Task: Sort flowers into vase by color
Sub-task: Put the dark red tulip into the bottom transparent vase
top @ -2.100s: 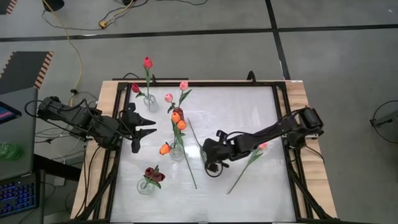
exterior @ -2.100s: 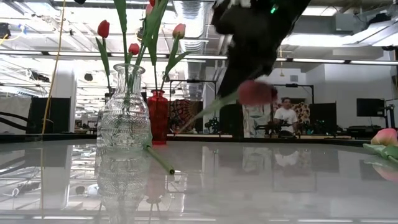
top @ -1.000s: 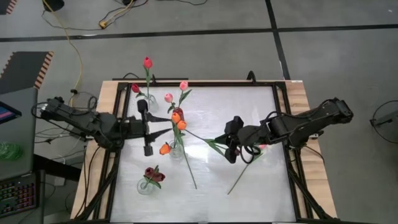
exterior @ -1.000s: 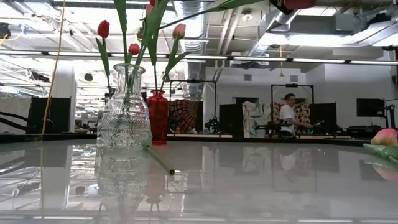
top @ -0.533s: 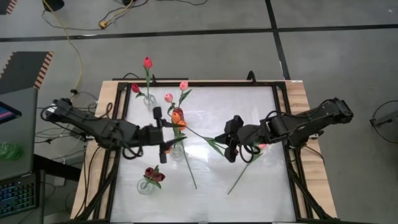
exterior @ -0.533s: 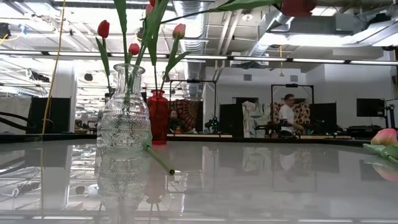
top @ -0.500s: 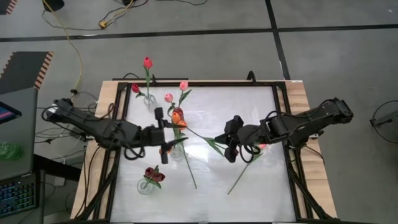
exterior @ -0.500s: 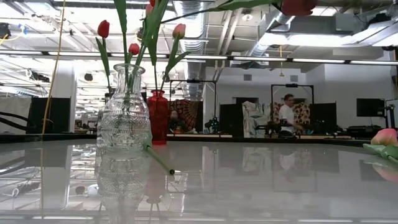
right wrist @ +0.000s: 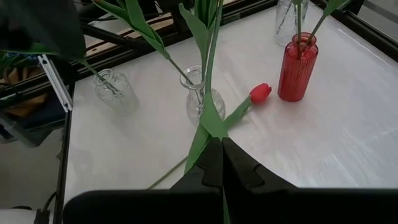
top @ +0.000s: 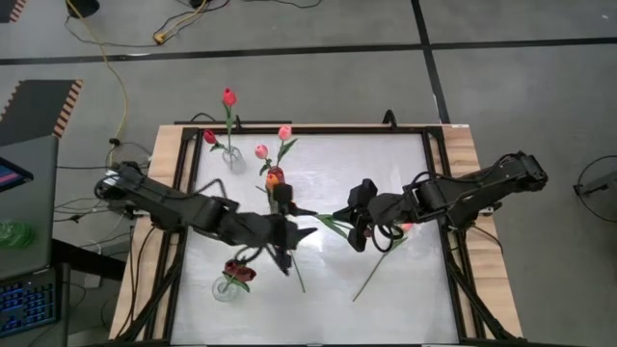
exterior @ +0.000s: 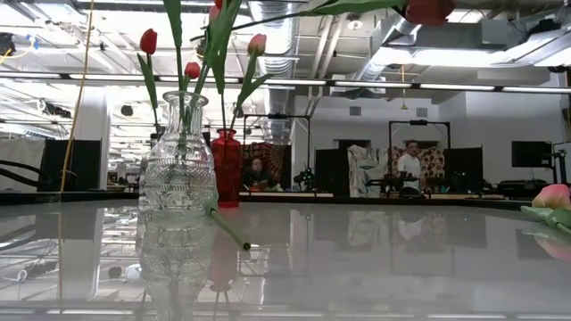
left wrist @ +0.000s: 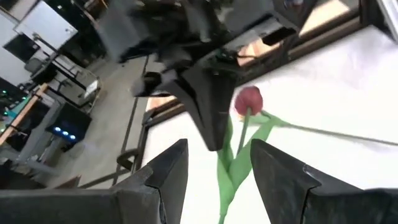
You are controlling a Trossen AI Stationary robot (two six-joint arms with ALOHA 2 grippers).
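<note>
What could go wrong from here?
1. The right gripper is shut on the raised tulip, and the left gripper is open at its leaves. If the right releases before the left closes, the tulip would likely drop.
2. The left arm hangs over the centre clear vase and could knock it.

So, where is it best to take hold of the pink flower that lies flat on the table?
Grip the pink flower at its bare lower stem, from straight above: it lies flat, and its head is beside the right arm.
</note>
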